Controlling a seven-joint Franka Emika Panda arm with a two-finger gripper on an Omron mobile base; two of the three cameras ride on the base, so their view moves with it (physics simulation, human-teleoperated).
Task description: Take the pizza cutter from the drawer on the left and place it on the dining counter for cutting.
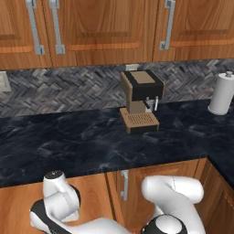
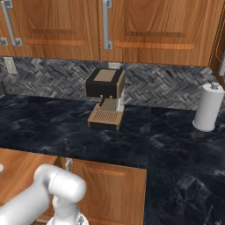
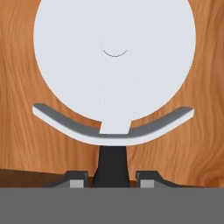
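Wood-grain drawer (image 3: 26, 131) surface fills the hand view's background. Gripper (image 3: 113, 180), bottom centre, has its jaws open, one fingertip on each side of the pizza cutter's black handle; the tips are not yet gripping it. Pizza cutter (image 3: 114, 52) occupies the upper centre: round pale blade, curved grey guard below it. Black dining counter (image 1: 68, 141) lies bare left of the coffee machine (image 1: 140, 100).

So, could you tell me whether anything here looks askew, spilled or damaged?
Nothing stands out. The coffee machine and paper towel roll stand upright on the black counter, with no spill. In the hand view the pizza cutter sits centred between the gripper's fingertips, over wood.
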